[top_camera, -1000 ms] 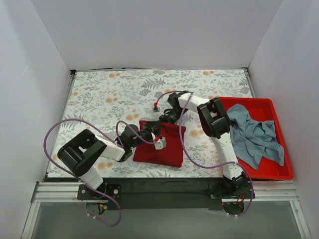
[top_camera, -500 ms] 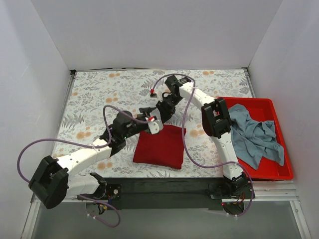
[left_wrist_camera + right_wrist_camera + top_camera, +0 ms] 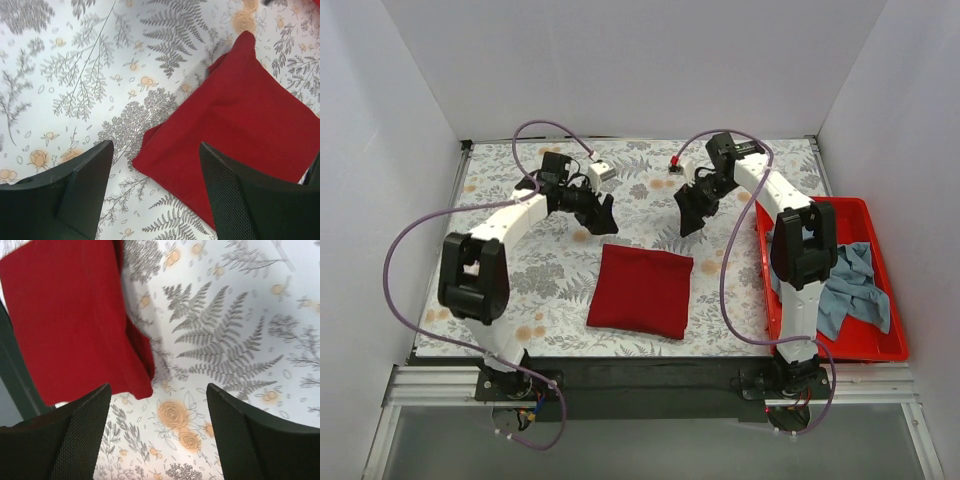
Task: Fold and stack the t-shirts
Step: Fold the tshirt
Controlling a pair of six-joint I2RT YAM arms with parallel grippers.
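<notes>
The dark red t-shirt (image 3: 640,290) lies folded into a flat rectangle on the floral table near the front middle. It also shows in the left wrist view (image 3: 250,115) and the right wrist view (image 3: 65,315). My left gripper (image 3: 599,214) (image 3: 156,150) hovers open just behind the shirt's back-left corner, with nothing between its fingers. Behind the back-right corner, my right gripper (image 3: 688,216) (image 3: 157,387) is open too and holds nothing. The grey-blue t-shirt (image 3: 850,290) lies crumpled in the red bin, partly hidden by the right arm.
The bright red plastic bin (image 3: 880,350) stands along the table's right edge. White walls enclose the table on the left, back and right. Purple cables loop from both arms over the table. The floral tablecloth (image 3: 500,270) covers the whole surface.
Both grippers have opened, let go of the dark red shirt and pulled back toward the rear, left arm swinging left, right arm swinging right. The shirt now lies folded flat.
</notes>
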